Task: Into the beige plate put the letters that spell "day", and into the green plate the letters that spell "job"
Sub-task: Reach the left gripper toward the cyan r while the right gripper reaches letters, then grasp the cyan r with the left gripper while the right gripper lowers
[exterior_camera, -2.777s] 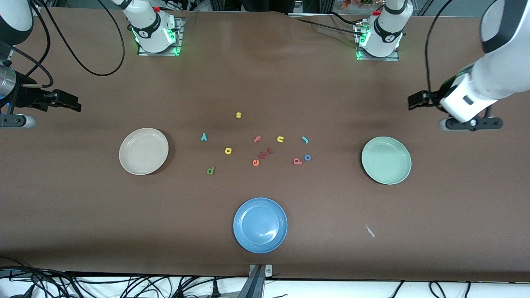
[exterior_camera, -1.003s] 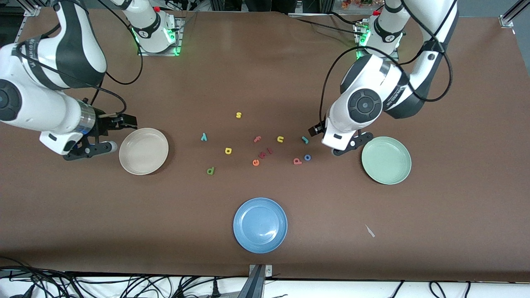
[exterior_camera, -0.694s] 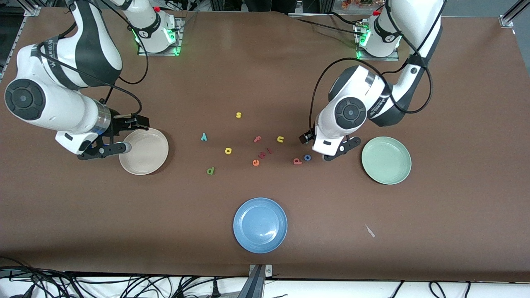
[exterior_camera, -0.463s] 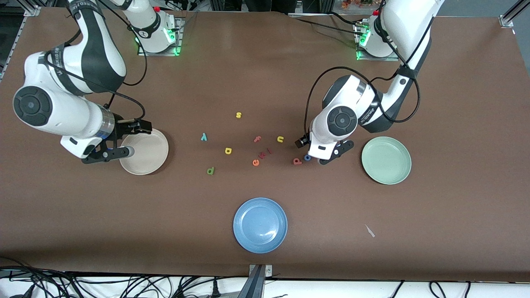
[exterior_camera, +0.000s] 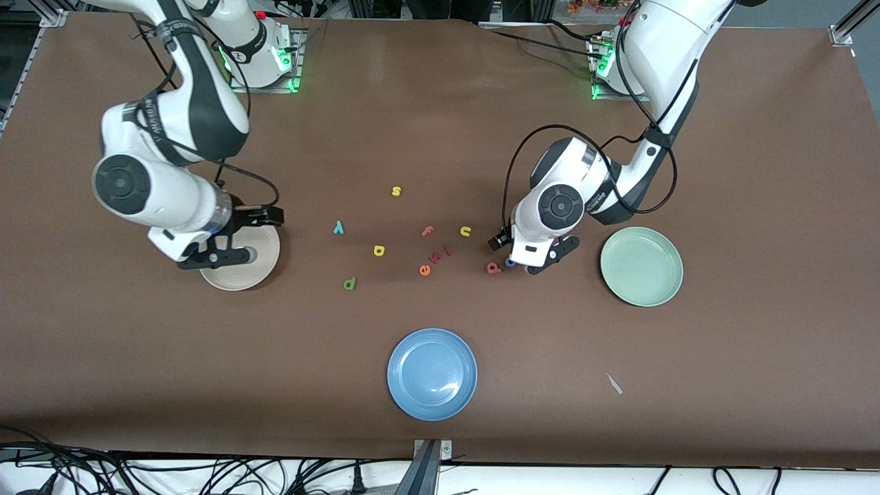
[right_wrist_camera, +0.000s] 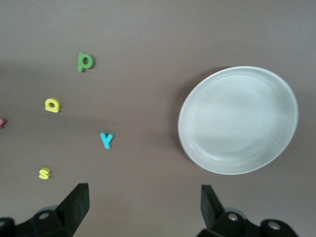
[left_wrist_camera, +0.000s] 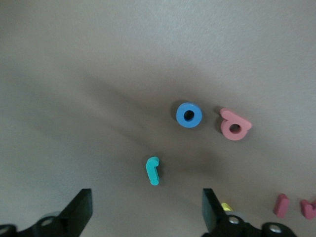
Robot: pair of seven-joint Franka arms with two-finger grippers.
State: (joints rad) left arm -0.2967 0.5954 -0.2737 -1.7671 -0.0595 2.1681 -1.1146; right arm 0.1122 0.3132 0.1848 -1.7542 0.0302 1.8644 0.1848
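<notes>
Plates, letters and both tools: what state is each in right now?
beige plate: empty, partly under the right tool.
green plate: empty.
blue plate: empty.
teal j: flat on the table, under the left tool.
blue o: on the table, beside the pink b.
teal y: on the table.
left tool: open, holding nothing.
right tool: open, holding nothing.

Plain plates in cream-beige (exterior_camera: 242, 273), mint green (exterior_camera: 641, 266) and blue (exterior_camera: 432, 373) sit on a brown table (exterior_camera: 440, 124). Scattered toy letters show teal (left_wrist_camera: 153, 170), blue (left_wrist_camera: 188, 115), pinkish-red (left_wrist_camera: 234, 125), yellow (right_wrist_camera: 52, 105) and dark green (right_wrist_camera: 85, 61).

Teal j (left_wrist_camera: 153, 170) (front view) under left arm
</notes>
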